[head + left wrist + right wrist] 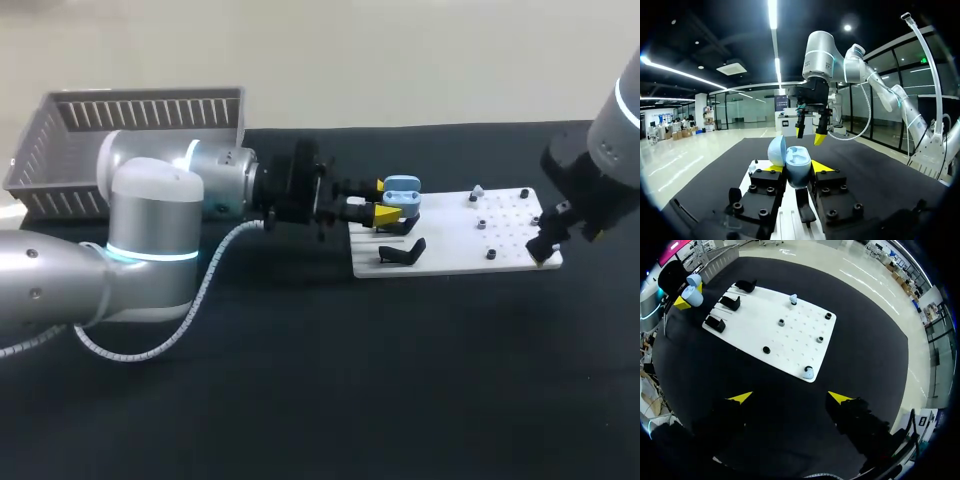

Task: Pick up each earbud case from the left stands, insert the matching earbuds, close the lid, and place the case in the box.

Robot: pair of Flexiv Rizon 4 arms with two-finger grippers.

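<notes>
While left gripper pinches open-lidded blue case at nine o'clock on white board, right gripper hangs spread at three o'clock.

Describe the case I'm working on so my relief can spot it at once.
Find the white board on the black table; the left gripper is at its stand end. Between its yellow tips is the case: light blue, rounded and lid open, unlike the low black stands beside it.
</notes>
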